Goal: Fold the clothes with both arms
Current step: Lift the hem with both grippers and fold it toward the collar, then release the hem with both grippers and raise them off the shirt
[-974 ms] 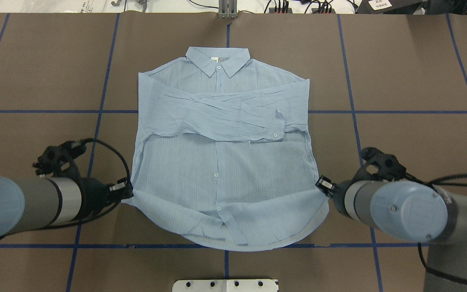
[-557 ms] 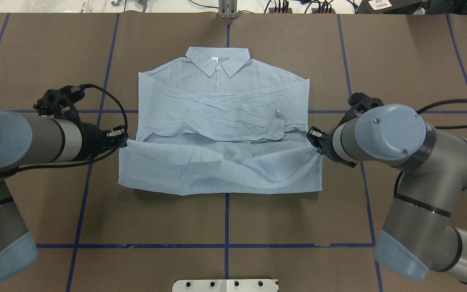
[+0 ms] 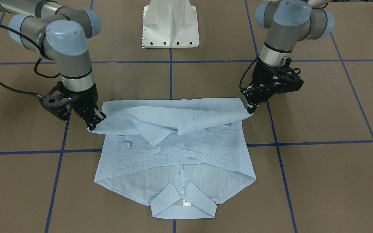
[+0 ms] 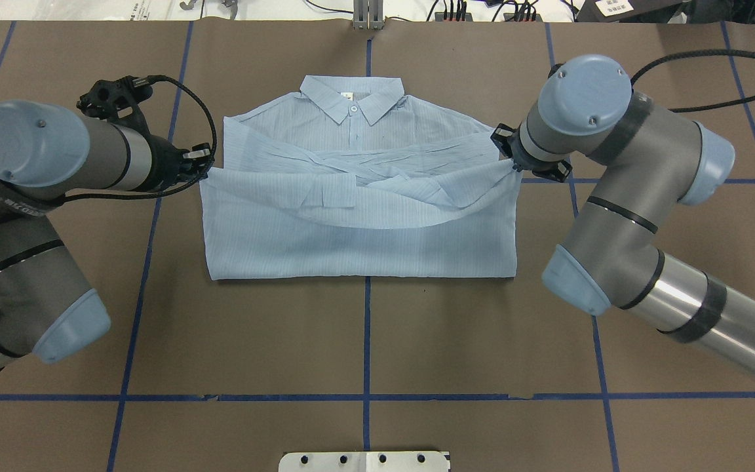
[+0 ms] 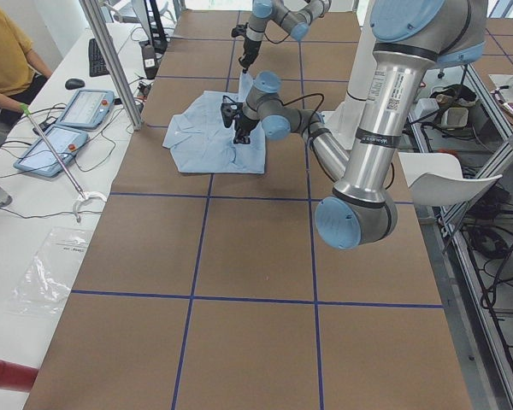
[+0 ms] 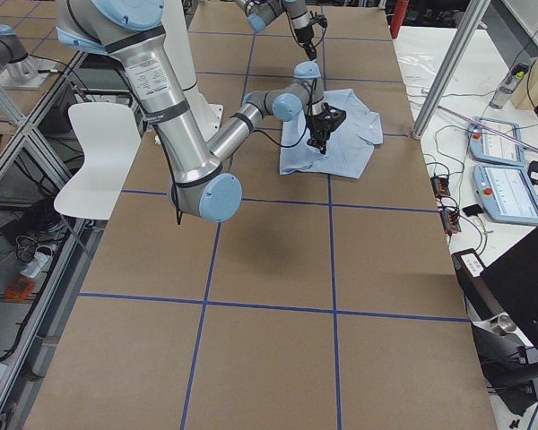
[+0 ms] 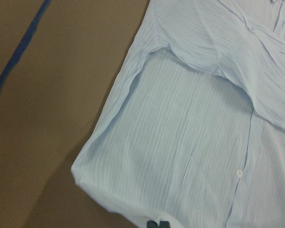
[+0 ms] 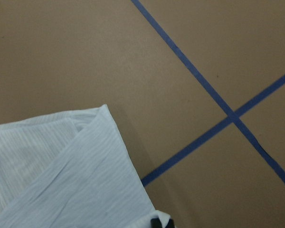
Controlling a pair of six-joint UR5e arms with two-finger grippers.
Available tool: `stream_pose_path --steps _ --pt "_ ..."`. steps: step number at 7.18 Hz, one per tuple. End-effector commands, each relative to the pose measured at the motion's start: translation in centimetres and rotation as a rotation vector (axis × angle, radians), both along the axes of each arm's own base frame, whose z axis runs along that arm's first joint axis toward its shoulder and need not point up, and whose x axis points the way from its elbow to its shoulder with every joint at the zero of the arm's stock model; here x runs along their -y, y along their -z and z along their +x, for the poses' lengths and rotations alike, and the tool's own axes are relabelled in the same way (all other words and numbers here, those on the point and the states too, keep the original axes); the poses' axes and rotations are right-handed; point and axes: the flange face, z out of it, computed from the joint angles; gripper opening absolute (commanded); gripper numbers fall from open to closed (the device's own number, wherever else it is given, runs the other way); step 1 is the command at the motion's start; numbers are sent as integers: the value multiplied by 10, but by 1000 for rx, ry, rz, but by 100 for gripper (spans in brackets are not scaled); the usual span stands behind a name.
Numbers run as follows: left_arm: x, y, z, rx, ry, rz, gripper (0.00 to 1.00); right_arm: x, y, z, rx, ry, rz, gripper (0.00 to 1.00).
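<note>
Mid-table (image 4: 364, 341), the shirt (image 4: 358, 229) is laid flat, collar (image 4: 352, 98) far from the base. The hem corners are clamped by the left gripper (image 4: 205, 165) and right gripper (image 4: 508, 159) and held level, so the lower half is folded evenly towards the collar.

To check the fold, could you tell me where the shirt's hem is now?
In the overhead view the hem spans the shirt just below the collar, its corners held by the left gripper and right gripper.
</note>
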Motion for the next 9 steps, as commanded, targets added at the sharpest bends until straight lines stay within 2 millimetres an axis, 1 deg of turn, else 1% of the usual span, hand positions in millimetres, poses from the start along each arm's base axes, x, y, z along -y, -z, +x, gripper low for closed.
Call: stream_pose_path --steps 1,2,3,4,5,6,7,8,9 --pt "57 -20 6 -11 49 36 0 80 14 -10 6 -19 -16 0" --pt "71 -35 13 8 46 44 0 99 -6 -19 34 -16 -8 0" --pt "89 -46 33 5 45 50 0 113 -22 -35 32 -13 -10 0" --pt "103 -64 46 -13 47 68 0 123 -27 -44 15 -9 -26 0" --pt "112 -77 57 -25 47 81 0 130 -40 -52 6 -9 -34 0" --pt "121 -76 65 -17 48 75 0 131 -45 -52 2 -8 -38 0" --pt "124 -79 68 -12 47 72 0 131 -49 -54 -7 3 -37 0" --pt "125 -80 67 -10 49 73 0 132 -51 -53 -15 19 -24 0" --pt "126 -87 68 -6 50 72 0 132 -49 -53 -13 19 -22 0"
